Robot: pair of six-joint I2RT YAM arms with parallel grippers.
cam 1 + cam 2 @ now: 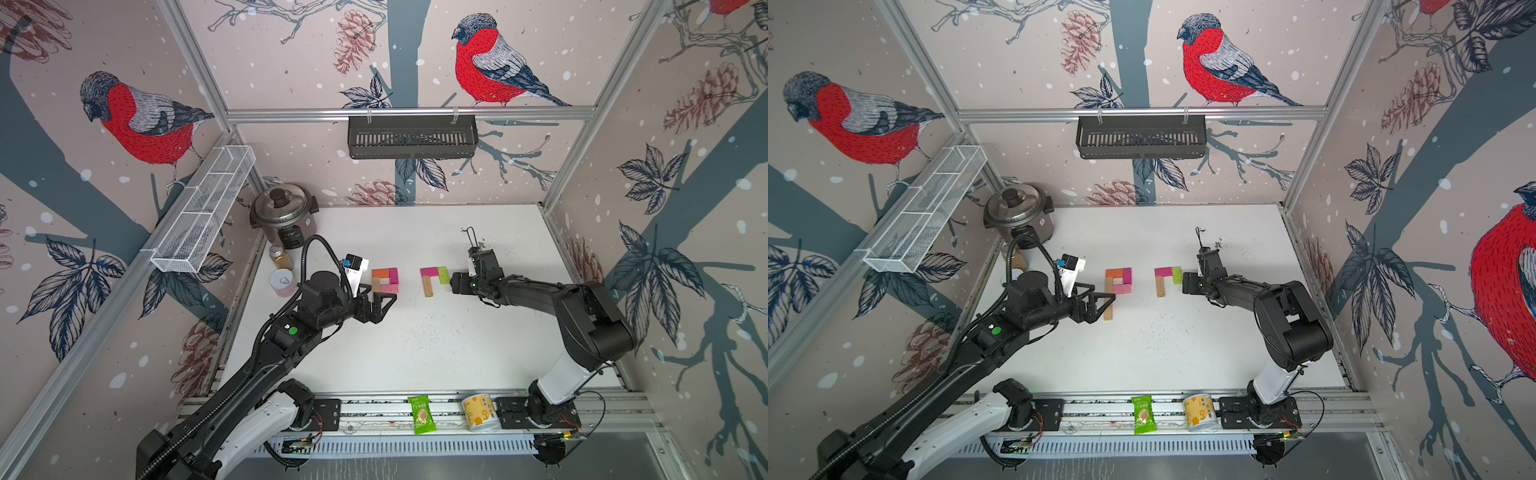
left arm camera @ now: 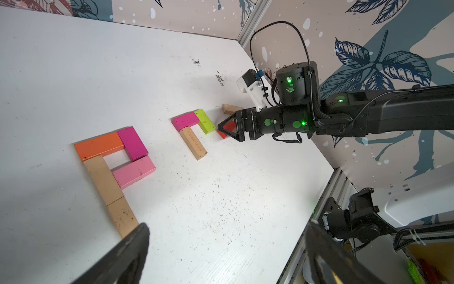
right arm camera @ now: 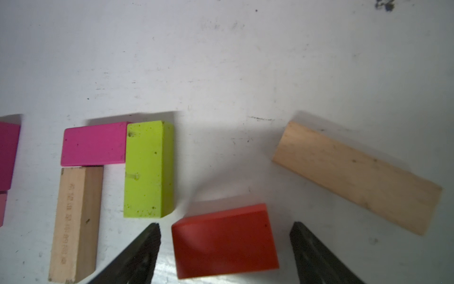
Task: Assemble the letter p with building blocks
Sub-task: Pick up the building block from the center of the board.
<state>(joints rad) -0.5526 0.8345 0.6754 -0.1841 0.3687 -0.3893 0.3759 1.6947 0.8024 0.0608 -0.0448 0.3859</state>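
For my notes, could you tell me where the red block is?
Right wrist view: red block lies within the open right gripper, beside the lime block.

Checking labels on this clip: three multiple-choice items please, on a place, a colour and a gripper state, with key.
1. Where is the red block?
A) between the fingers of the right gripper
B) in the wall basket
C) on the rice cooker

2. Which colour is the painted block touching the magenta block in the three-block group?
A) blue
B) lime green
C) black

3. The left gripper is:
A) shut on a block
B) shut, empty
C) open, empty

Key:
1 A, the fingers flank it with gaps.
2 B, the lime green block abuts its end.
3 C, only bare table shows between its spread fingers.
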